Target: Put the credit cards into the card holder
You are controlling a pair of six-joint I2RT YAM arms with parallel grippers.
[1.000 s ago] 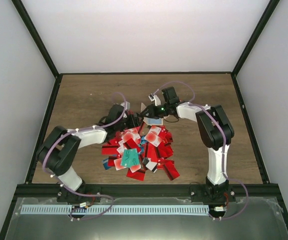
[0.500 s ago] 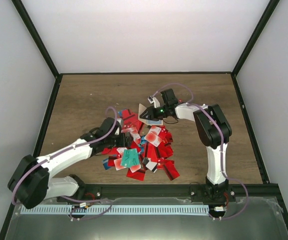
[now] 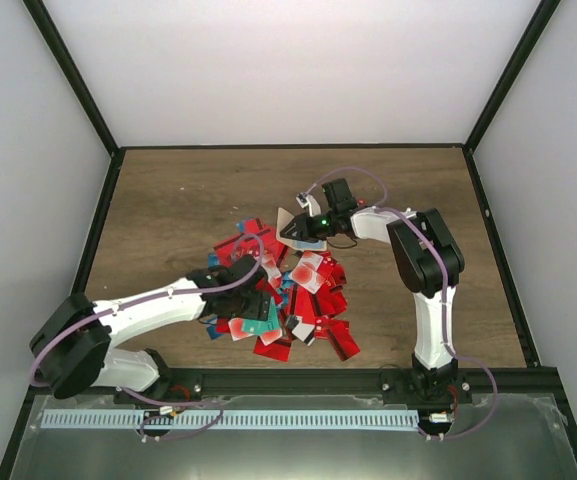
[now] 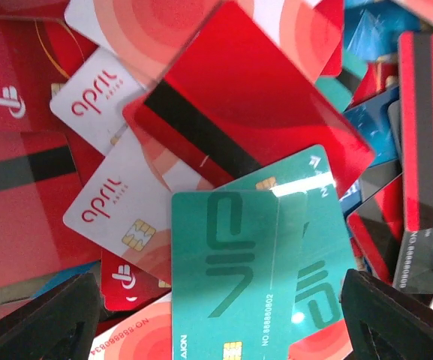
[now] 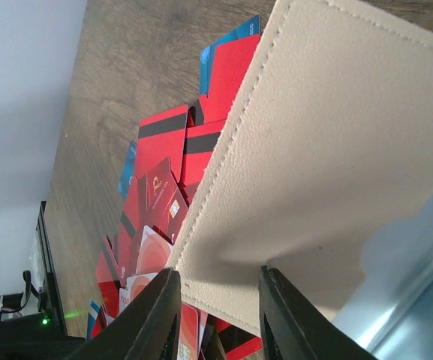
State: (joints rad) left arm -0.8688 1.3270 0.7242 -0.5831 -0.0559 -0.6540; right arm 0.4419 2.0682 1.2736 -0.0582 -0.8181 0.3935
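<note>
where it's gripped, card holder (image 5: 329, 150) is hidden.

We see that the left pincer (image 3: 255, 298) has left the pile's upper edge and dropped toward the lower left. Its arm is now stretched low across the bench (image 3: 168, 200). The pincer hangs over the teal card (image 4: 231, 285), and red cards (image 3: 253, 232) are uncovered behind it.

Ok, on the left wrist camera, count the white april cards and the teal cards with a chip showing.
White april cards: 2
Teal cards with a chip showing: 2
Total: 4
</note>
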